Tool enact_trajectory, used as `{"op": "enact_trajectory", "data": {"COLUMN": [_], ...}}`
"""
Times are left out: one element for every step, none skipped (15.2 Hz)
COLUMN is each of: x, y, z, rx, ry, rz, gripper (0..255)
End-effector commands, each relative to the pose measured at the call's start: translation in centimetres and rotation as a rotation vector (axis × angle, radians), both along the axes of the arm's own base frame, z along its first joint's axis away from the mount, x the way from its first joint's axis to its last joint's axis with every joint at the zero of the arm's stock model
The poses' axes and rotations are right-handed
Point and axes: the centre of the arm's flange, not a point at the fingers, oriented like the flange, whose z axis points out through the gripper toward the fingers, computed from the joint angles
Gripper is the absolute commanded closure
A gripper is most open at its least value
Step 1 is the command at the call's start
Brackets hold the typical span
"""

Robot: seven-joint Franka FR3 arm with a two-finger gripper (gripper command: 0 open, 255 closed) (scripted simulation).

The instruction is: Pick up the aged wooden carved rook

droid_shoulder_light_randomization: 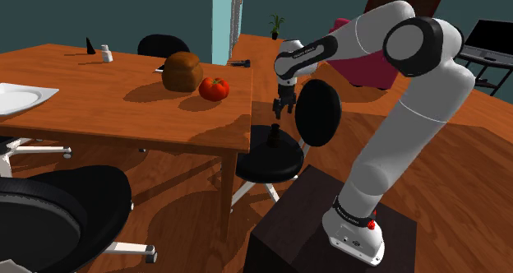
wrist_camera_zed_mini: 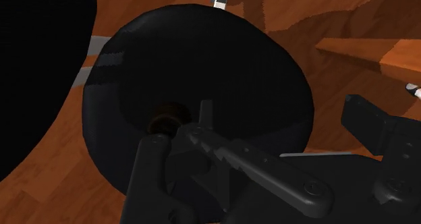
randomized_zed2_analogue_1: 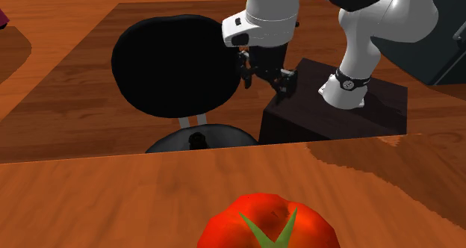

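Approach is underway; grasp and lift are remaining. You are holding the end effector released and empty, hovering above the dark rook, which is standing on the black chair seat beside the bench.

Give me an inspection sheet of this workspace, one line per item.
Surface: black chair seat beside the wooden table.
Job's things: dark rook on the seat, not held.
Clutter: bread loaf, tomato and white plate on the table.
Grippers: gripper open, above the rook, not touching it.
Cables: nothing seen.
Surroundings: flat-screen TV, potted plant, second black chair.
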Motion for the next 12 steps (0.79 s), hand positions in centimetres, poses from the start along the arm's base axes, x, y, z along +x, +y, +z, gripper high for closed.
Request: {"op": "enact_trajectory", "data": {"x": [1.1,1.8,2.5,3.2,3.9,4.5,5.2,5.9,6.6,7.3,8.0,8.6], "y": [-1.7,-2.5,-3.3,-4.1,-4.9,-5.7,-6.5,-7.3,-8.1,-9.0,-9.8,-10.6], "z": [-1.9,-2.7,-3.6,-4.4,-5.2,-6.0,-6.9,-7.7,-8.5,-9.3,-10.2,-11.0], "rx": [-0.001,-0.001,-0.001,-0.001,-0.001,-0.001,-0.001,0.0,0.0,0.0,0.0,0.0], "ry": [0.006,0.009,0.012,0.015,0.018,0.021,0.024,0.027,0.03,0.033,0.036,0.039], "rz": [0.003,0.004,0.005,0.006,0.007,0.008,0.009,0.01,0.011,0.012,0.013,0.014], "gripper": [0,0,0,0,0,0,0,0,0,0,0,0]}}
